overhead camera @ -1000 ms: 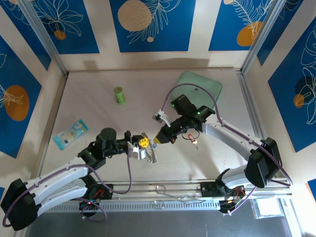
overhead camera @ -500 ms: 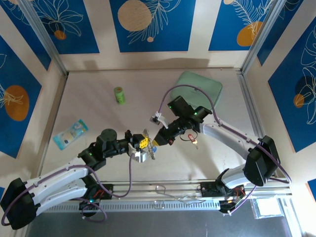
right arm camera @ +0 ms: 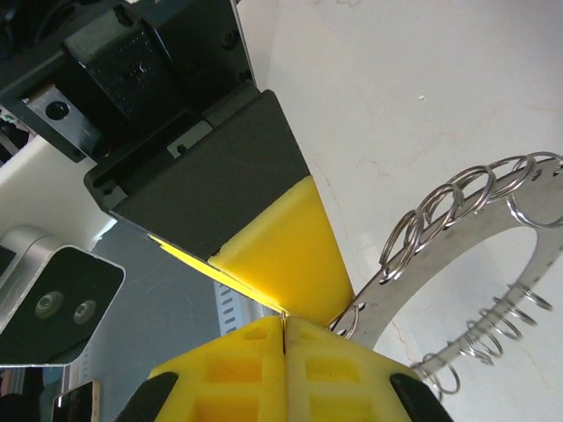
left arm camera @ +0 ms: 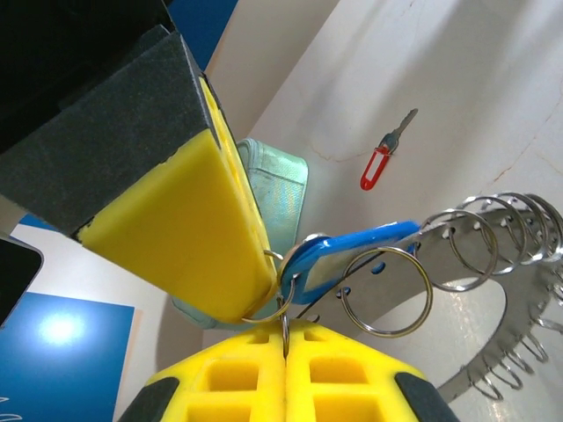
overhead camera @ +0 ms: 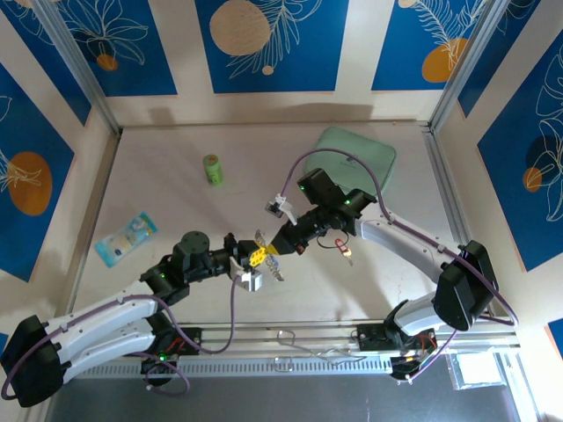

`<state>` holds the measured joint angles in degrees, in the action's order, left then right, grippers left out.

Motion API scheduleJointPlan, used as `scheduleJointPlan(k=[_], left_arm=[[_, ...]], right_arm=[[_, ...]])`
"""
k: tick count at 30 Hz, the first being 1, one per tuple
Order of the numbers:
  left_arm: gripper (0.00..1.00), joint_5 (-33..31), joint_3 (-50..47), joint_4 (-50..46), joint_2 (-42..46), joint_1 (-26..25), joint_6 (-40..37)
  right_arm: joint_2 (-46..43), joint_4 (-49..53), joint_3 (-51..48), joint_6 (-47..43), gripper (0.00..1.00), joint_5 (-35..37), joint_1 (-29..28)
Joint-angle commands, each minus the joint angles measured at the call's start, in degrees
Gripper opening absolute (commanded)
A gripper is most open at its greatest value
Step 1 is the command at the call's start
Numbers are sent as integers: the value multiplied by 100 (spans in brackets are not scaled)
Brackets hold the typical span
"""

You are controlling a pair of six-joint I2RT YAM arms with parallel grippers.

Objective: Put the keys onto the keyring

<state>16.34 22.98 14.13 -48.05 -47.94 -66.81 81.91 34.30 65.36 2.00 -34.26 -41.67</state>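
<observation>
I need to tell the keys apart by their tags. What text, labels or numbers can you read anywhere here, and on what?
No text here can be read.
blue packet: has some print, too small to read.
red key tag: no writing visible.
blue key tag: no writing visible.
green cylinder: no legible label.
wall panels: leaf and circle patterns, no words.

The table's middle is blocked by the left gripper and right gripper, met tip to tip at the keyring. The far right corner is taken by a pale green pouch. A green cylinder and a blue packet are well apart on the left, with open passage left between them.
</observation>
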Motion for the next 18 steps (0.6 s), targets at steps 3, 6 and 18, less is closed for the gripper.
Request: scheduleJointPlan(k=[3, 6, 18], left_arm=[[0, 9, -4, 204, 129, -92, -156], [0, -6, -13, 221, 129, -106, -141], [0, 123, 31, 304, 173, -110, 331]], right_arm=[[37, 83, 73, 55, 0, 198, -8], [74, 107, 38, 29, 0, 316, -7], [168, 81, -49, 0, 0, 805, -78]])
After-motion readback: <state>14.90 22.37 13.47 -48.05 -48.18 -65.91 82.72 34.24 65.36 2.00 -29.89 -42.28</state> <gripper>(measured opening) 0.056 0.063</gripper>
